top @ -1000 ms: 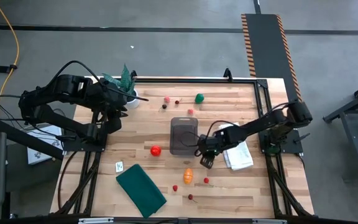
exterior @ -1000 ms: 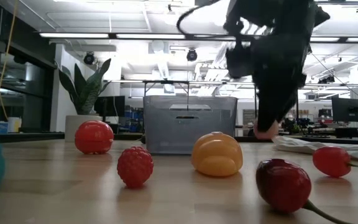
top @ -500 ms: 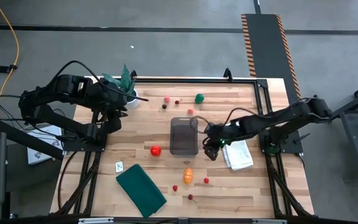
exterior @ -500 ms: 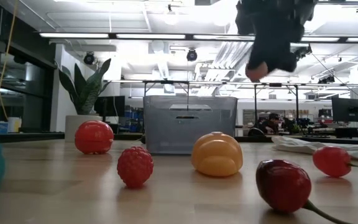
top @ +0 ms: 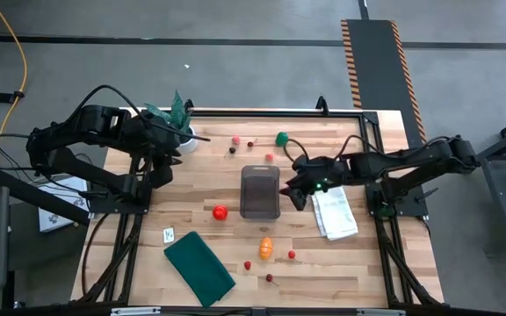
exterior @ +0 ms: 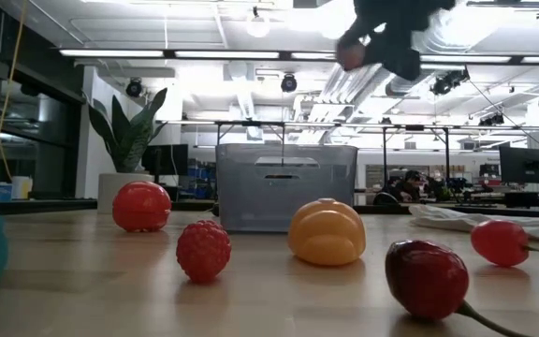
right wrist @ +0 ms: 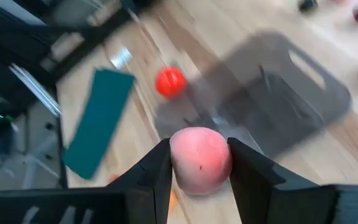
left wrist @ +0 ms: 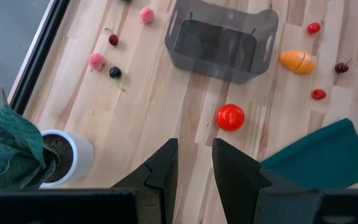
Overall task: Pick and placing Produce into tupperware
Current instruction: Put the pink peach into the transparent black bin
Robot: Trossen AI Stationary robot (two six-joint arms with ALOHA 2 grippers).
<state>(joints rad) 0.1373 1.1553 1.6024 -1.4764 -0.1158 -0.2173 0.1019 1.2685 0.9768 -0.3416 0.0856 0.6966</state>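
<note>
We see the right gripper raised above the middle of the worktop, its arm reaching in from the right edge, jaws clamped on a pink piece. The left gripper waits near the far left corner, jaws slightly apart and holding nothing.

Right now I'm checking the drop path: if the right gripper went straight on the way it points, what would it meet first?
Probably the clear grey rectangular plastic container: the right gripper, shut on a pink round fruit, points at it, though depth is unclear.
</note>
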